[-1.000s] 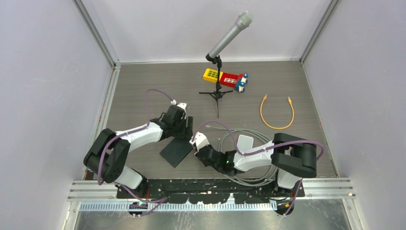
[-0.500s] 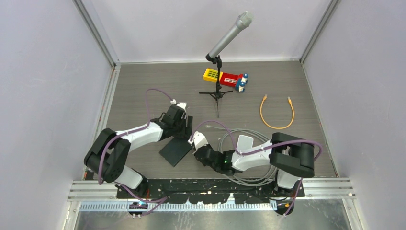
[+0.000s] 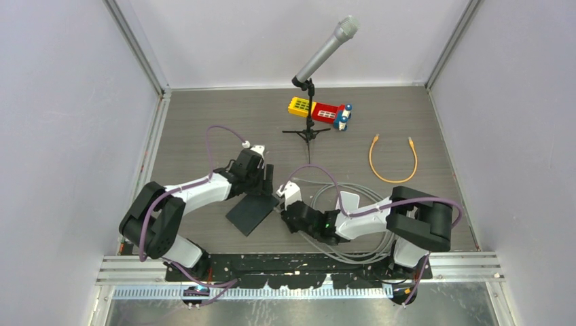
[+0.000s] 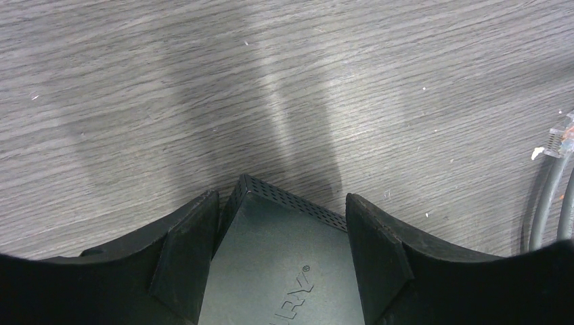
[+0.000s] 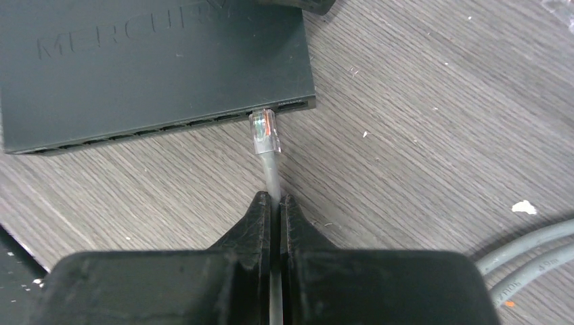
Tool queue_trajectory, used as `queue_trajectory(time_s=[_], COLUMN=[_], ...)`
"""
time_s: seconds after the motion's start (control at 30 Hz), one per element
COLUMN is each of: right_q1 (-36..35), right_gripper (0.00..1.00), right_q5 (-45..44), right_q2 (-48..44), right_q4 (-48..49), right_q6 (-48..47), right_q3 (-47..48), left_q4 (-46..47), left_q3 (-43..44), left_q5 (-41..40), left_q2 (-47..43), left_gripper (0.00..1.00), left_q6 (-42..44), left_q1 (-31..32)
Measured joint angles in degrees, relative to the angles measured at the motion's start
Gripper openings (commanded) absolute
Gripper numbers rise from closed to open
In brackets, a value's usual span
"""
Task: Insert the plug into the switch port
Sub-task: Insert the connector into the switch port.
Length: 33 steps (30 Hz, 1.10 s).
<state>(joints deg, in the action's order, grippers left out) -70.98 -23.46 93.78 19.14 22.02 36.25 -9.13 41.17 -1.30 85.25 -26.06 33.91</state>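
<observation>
So the right arm is holding still. Compared with a second ago, the right pincer (image 5: 274, 200) is sitting slightly farther from the switch (image 5: 156, 61). The plug (image 5: 265, 132) is now nosing against the ports (image 5: 203, 122), one slot in from the right corner. It's squeezing the cable (image 5: 272, 177) just behind the plug. I'm reading that as lined up but not seated, since nearly all of the clear body is still showing and it's leaning slightly.

The left pincer (image 4: 281, 213) is hugging the far corner of the switch, with both fingers looking pressed against its sides, so it's bracing for the push.

Room-wise I'm seeing bare table (image 5: 420, 101) right of the plug, and the slack cable is lying well apart. The tight bit is that corner: drifting right means missing the port.
</observation>
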Motion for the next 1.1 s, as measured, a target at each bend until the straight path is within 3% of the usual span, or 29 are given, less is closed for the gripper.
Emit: queue_trajectory(time_s=[0.3,1.1], right_q1=[3.2,4.0], right_gripper=[0.00,0.00], right_q5=[6.5,6.8], right_q2=[-1.4,-1.4], right_q4=[7.0,7.8], right_q6=[4.5,3.4], right_q3=[-4.0,-4.9], left_q4=[0.1,2.1], left_q3=[0.0,0.0], left_q5=[-0.2,-1.2], left_q2=[0.0,0.8], left_gripper=[0.69,0.68], left_q6=[-0.2,-0.4], left_q1=[0.3,2.4])
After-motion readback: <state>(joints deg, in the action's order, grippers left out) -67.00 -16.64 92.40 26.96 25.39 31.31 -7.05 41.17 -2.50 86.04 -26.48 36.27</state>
